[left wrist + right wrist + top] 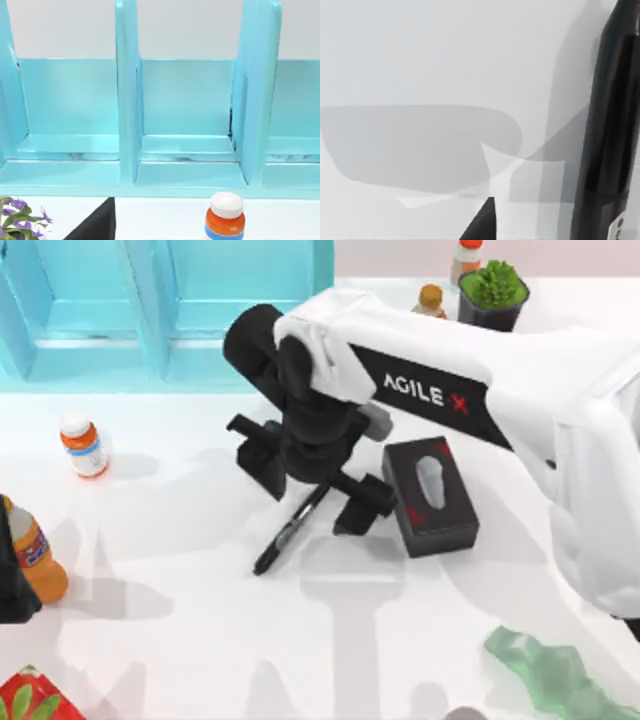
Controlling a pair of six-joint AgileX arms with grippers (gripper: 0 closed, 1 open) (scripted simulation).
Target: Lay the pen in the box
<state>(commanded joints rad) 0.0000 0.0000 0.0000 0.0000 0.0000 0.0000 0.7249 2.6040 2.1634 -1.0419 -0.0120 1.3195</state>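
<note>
The pen [285, 540] is slim and black and lies slantwise on the white table near the middle. In the right wrist view the pen [607, 125] is a dark bar seen close up. My right gripper [310, 480] hovers over its far end, open, with a finger on either side and the pen between them. The box [170, 310] is turquoise with dividers and stands at the back left; in the left wrist view the box [185, 125] shows several compartments. My left arm [12, 585] is parked at the table's left edge.
A black tissue box [430, 495] sits just right of the pen. An orange-and-white bottle [83, 445] and an orange bottle [38, 555] stand at the left. A potted plant [493, 292] and two small bottles are at the back right. A green glass piece [550, 675] lies front right.
</note>
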